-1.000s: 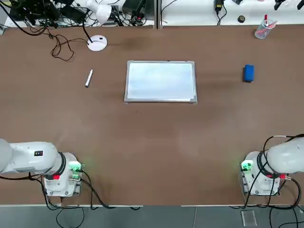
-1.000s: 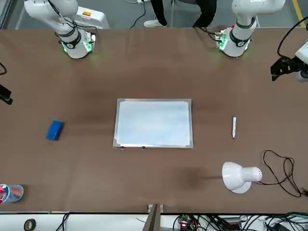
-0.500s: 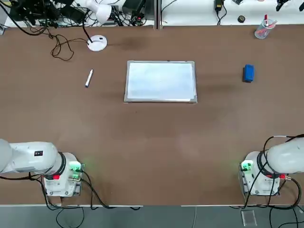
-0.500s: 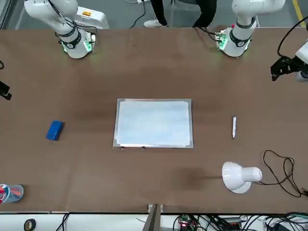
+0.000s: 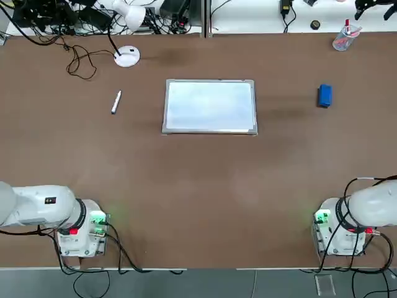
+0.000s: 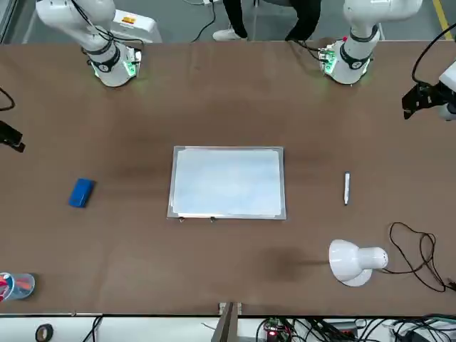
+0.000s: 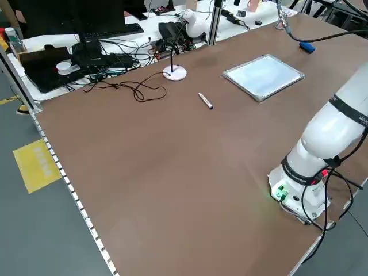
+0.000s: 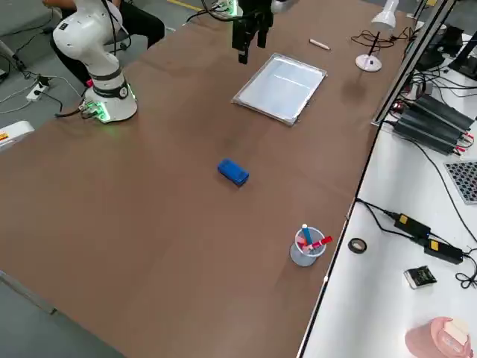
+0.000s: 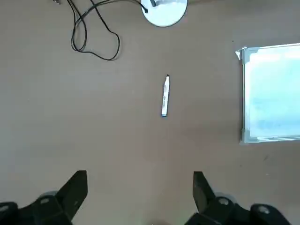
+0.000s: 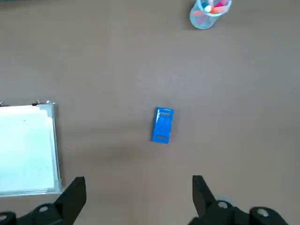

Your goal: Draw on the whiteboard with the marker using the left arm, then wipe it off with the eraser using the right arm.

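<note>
Left gripper (image 9: 139, 197) hovering high, fingers spread, holding nothing. Marker (image 9: 164, 96) lying on table ahead of it, between lamp base (image 9: 164, 10) and whiteboard (image 9: 272, 91), long axis running crosswise to jaw gap. Right gripper (image 10: 138, 199) also spread, hanging over eraser (image 10: 162, 124).

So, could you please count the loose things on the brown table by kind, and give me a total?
Whiteboard: 1
Marker: 1
Blue eraser: 1
White lamp: 1
Clear cup with pens: 1
Total: 5
</note>
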